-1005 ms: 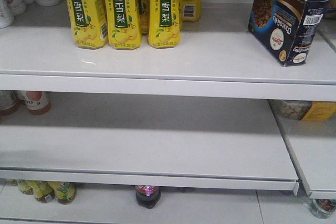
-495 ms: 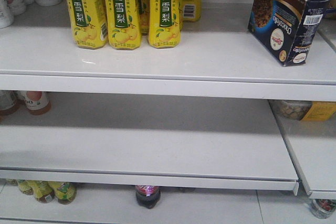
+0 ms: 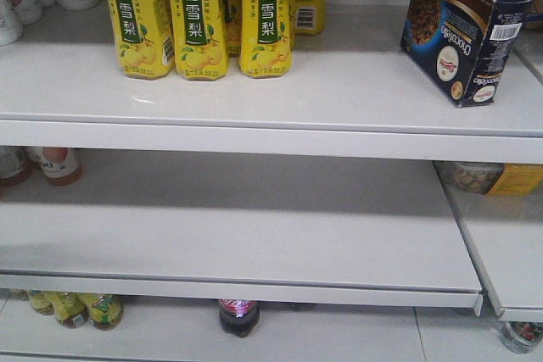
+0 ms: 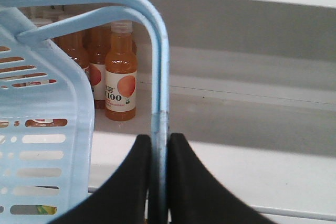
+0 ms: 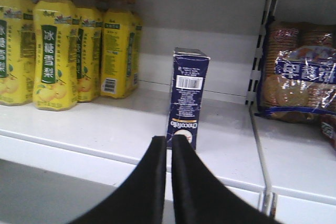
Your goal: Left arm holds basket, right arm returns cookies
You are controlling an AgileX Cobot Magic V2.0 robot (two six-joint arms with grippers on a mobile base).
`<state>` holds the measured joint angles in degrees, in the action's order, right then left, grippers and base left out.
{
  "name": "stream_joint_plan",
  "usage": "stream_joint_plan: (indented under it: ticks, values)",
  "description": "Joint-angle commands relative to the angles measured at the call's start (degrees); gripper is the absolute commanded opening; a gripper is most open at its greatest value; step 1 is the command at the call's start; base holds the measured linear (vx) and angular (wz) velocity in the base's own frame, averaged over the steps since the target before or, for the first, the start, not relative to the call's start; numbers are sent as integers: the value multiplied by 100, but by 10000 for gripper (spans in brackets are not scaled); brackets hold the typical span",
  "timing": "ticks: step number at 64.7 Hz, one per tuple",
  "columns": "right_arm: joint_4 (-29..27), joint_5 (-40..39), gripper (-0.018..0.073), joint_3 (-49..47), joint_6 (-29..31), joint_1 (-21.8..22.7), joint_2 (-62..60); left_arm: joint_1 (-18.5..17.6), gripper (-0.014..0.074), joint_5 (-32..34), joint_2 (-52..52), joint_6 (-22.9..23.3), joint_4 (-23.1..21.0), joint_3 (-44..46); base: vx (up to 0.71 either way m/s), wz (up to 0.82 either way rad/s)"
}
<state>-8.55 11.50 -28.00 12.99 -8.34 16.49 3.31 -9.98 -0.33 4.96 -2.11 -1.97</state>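
Right gripper point(image 5: 169, 145) drawn narrow and empty, just short of the cookies point(image 5: 187, 98) standing upright on the top shelf point(image 3: 339, 91) — returned, apparently. Left gripper point(image 4: 159, 145) pinched on the basket point(image 4: 63, 119) handle — risk: twisting or slipping free if that thin hoop shifts.

You get even, bright overhead light in the front view, with soft glare on the top shelf point(image 3: 254, 95) near its front edge and deep shadow beneath it. Your right wrist view is soft, the biscuit packs point(image 5: 299, 72) blurred. Your left wrist view blurs the near basket point(image 4: 42, 145)
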Motion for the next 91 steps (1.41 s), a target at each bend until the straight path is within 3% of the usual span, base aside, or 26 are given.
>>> stream_joint_plan:
  ticks: [1, 24, 40, 66, 91]
  values:
    - [132, -689, -6, 144, 24, 259, 26, -38, -3, 589, -111, -122, 55, 175, 0, 0]
    - [25, -1455, -6, 1831, -635, 1363, -864, -38, -3, 589, -111, -122, 55, 175, 0, 0]
    - [30, -1909, -6, 3076, -910, 1351, -1809, -38, -3, 589, -111, -122, 55, 175, 0, 0]
    - [243, -881, -6, 3073, -635, 1357, -1793, -38, -3, 589, -111, -122, 55, 175, 0, 0]
    - [238, -816, -6, 3068, -635, 1357, -1787, -38, -3, 589, -111, -122, 55, 175, 0, 0]
